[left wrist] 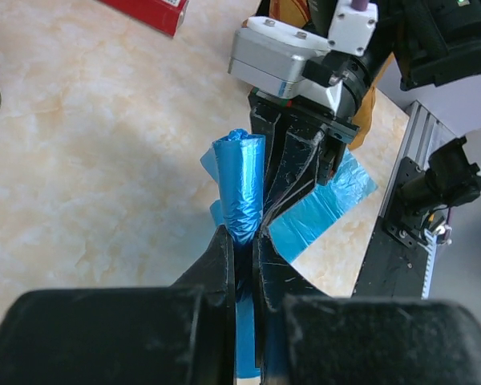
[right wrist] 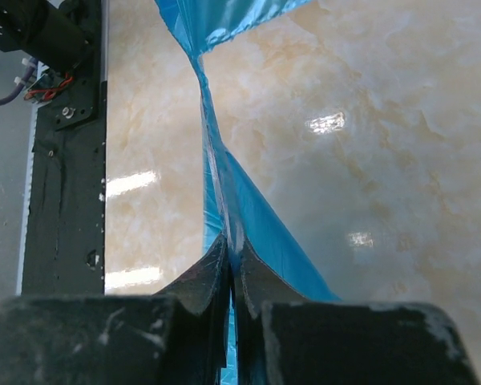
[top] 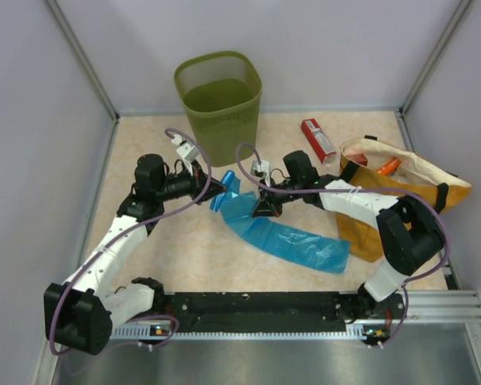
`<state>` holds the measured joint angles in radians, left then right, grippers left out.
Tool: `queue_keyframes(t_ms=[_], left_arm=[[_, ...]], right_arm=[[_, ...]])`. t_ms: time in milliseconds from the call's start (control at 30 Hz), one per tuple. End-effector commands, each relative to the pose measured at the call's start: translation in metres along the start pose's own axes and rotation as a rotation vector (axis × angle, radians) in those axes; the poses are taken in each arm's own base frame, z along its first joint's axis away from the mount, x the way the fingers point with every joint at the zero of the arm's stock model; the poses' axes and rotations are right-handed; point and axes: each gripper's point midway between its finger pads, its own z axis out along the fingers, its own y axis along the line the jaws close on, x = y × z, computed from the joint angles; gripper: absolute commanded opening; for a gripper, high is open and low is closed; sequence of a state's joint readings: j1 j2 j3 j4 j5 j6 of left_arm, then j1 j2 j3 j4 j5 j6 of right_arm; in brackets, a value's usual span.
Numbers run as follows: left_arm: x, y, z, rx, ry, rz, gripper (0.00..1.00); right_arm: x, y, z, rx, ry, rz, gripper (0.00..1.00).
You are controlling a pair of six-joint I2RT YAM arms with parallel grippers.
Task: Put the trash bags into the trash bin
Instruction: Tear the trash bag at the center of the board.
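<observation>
Left gripper (left wrist: pixel 240 241) and right gripper (right wrist: pixel 231 257) each pinch the bag (top: pixel 293 241), light, limp, slippery film best gripped at its bunched roll.

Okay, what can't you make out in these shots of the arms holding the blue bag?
Top view: whether anything lies in the trash bin; its mesh walls blur together.
Top view: contents of the orange sack, mostly under its own flap.
Left wrist view: the red box, cut off by the top edge.
Right wrist view: far end of the trash bag, past the top edge.
</observation>
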<state>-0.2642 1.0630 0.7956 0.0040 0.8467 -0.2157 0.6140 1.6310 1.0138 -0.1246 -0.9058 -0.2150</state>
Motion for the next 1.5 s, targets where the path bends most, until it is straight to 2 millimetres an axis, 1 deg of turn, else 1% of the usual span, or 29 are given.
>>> queue_keyframes(t_ms=[0, 200, 267, 300, 333, 467, 567, 633, 700, 767, 800, 900, 967, 1067, 1167, 1233, 1267, 1333, 1433, 1467], left_arm=[[-0.040, 0.008, -0.004, -0.047, -0.149, 0.066, 0.00], [-0.053, 0.013, -0.015, -0.068, -0.194, 0.037, 0.00], [-0.050, 0.013, -0.015, -0.060, -0.188, 0.032, 0.00], [-0.048, 0.010, -0.014, -0.034, -0.181, 0.041, 0.00], [-0.044, 0.007, -0.013, -0.006, -0.173, 0.043, 0.00], [-0.034, -0.018, -0.012, 0.148, -0.119, 0.068, 0.00], [-0.030, -0.037, -0.014, 0.234, -0.080, 0.103, 0.00], [-0.028, -0.052, -0.016, 0.295, -0.055, 0.132, 0.00], [-0.026, -0.061, -0.016, 0.330, -0.033, 0.151, 0.00], [-0.024, -0.068, -0.016, 0.348, -0.016, 0.169, 0.00], [-0.022, -0.070, -0.016, 0.354, -0.009, 0.173, 0.00], [-0.022, -0.077, -0.016, 0.382, 0.000, 0.176, 0.00], [-0.022, -0.081, -0.016, 0.402, 0.006, 0.181, 0.00], [-0.022, -0.088, -0.016, 0.430, 0.018, 0.187, 0.00], [-0.023, -0.088, -0.015, 0.424, 0.016, 0.196, 0.00], [-0.025, -0.088, -0.015, 0.419, 0.012, 0.199, 0.00], [-0.026, -0.088, -0.015, 0.419, 0.012, 0.199, 0.00], [-0.028, -0.087, -0.014, 0.413, 0.009, 0.202, 0.00], [-0.029, -0.085, -0.012, 0.402, 0.003, 0.207, 0.00], [-0.030, -0.083, -0.012, 0.396, 0.001, 0.206, 0.00]], right_arm=[[0.004, 0.002, 0.000, 0.036, -0.012, 0.002, 0.00], [0.018, -0.001, 0.006, 0.054, 0.001, 0.025, 0.00], [0.020, -0.001, 0.009, 0.048, 0.006, 0.027, 0.00], [0.019, 0.002, 0.010, 0.027, 0.006, 0.020, 0.00], [0.015, 0.001, 0.010, 0.027, 0.003, 0.019, 0.00], [-0.002, 0.005, 0.008, 0.012, -0.007, -0.005, 0.00], [-0.016, 0.006, 0.004, 0.012, -0.002, -0.028, 0.23], [-0.026, 0.007, 0.001, 0.010, -0.010, -0.051, 0.51], [-0.035, 0.011, -0.002, -0.004, -0.017, -0.084, 0.61], [-0.047, 0.019, -0.007, -0.024, -0.039, -0.127, 0.68], [-0.053, 0.024, -0.010, -0.038, -0.054, -0.149, 0.74], [-0.068, 0.033, -0.016, -0.056, -0.084, -0.193, 0.82], [-0.075, 0.036, -0.018, -0.065, -0.096, -0.215, 0.84], [-0.083, 0.041, -0.018, -0.096, -0.107, -0.239, 0.85], [-0.089, 0.049, -0.019, -0.149, -0.118, -0.240, 0.84], [-0.088, 0.054, -0.015, -0.180, -0.114, -0.227, 0.81], [-0.087, 0.055, -0.013, -0.190, -0.109, -0.222, 0.78], [-0.082, 0.058, -0.009, -0.210, -0.099, -0.216, 0.67], [-0.079, 0.061, -0.005, -0.232, -0.092, -0.193, 0.36], [-0.077, 0.062, -0.004, -0.243, -0.091, -0.183, 0.22]])
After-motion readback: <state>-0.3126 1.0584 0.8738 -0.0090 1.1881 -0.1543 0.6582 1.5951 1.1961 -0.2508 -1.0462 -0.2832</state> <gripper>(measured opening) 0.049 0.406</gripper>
